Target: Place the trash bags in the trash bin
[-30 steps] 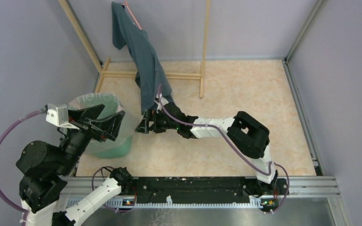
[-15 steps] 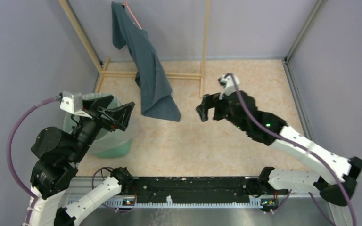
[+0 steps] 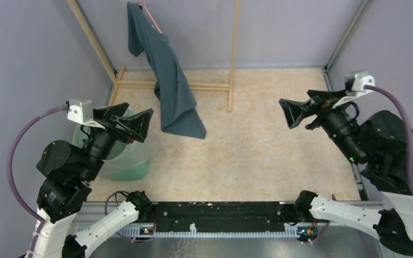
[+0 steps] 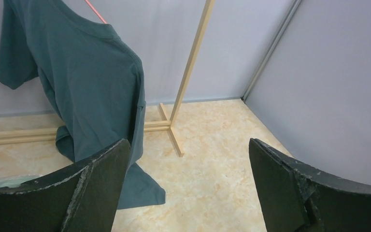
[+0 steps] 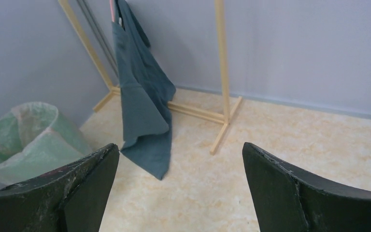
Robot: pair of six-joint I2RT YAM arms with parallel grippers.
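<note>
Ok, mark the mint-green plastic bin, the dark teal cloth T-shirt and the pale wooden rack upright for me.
mint-green plastic bin (image 3: 129, 167): top external view, lower side wall.
dark teal cloth T-shirt (image 3: 171, 88): top external view, middle of the hanging body.
pale wooden rack upright (image 3: 233, 54): top external view, mid-length of the post.

lavender walls (image 3: 279, 27), marbled beige floor (image 3: 247, 156), wooden rack (image 3: 232, 54) holding a teal shirt (image 3: 172, 86).

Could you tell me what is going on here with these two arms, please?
The pale green trash bag sits in the mint-green trash bin, its film folded over the rim. Neither arm holds anything: the left gripper hovers open over the bin, the right gripper open far off to the right. A teal T-shirt hangs on the wooden rack behind.
</note>
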